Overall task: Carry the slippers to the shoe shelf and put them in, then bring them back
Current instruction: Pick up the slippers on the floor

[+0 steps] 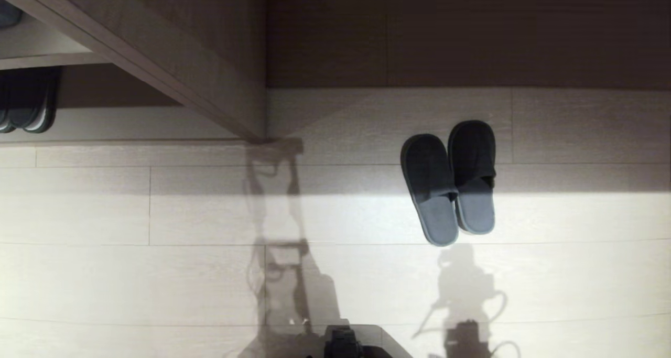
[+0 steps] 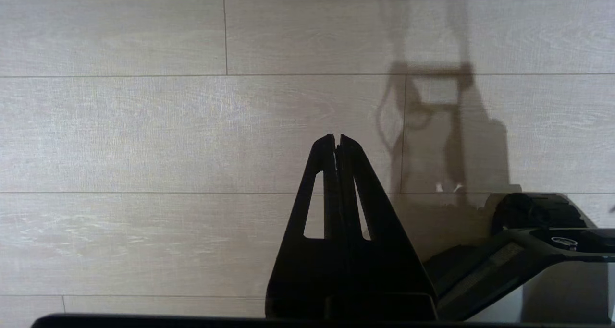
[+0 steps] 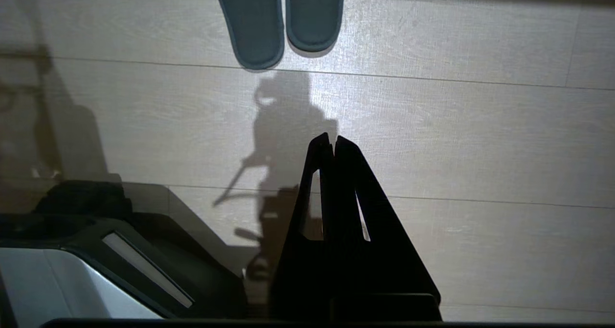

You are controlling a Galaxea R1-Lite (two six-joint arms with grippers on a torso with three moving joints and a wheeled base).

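The slippers (image 1: 450, 181), a slate-grey pair with lighter sole rims, lie side by side on the pale floor right of centre, toes toward the dark wall. Their heel ends also show in the right wrist view, slippers (image 3: 278, 20), well ahead of my right gripper (image 3: 334, 137), which hangs shut and empty over the floor. My left gripper (image 2: 336, 137) is shut and empty too, over bare floorboards. The shoe shelf (image 1: 173, 49) of beige laminate stands at the far left, its side panel slanting toward the floor. Neither gripper shows in the head view.
A darker pair of slippers (image 1: 26, 101) sits inside the shelf's lower opening. A dark wall panel (image 1: 466, 33) runs behind the grey pair. My base (image 1: 343, 342) shows at the bottom edge. Wide floor lies between shelf and slippers.
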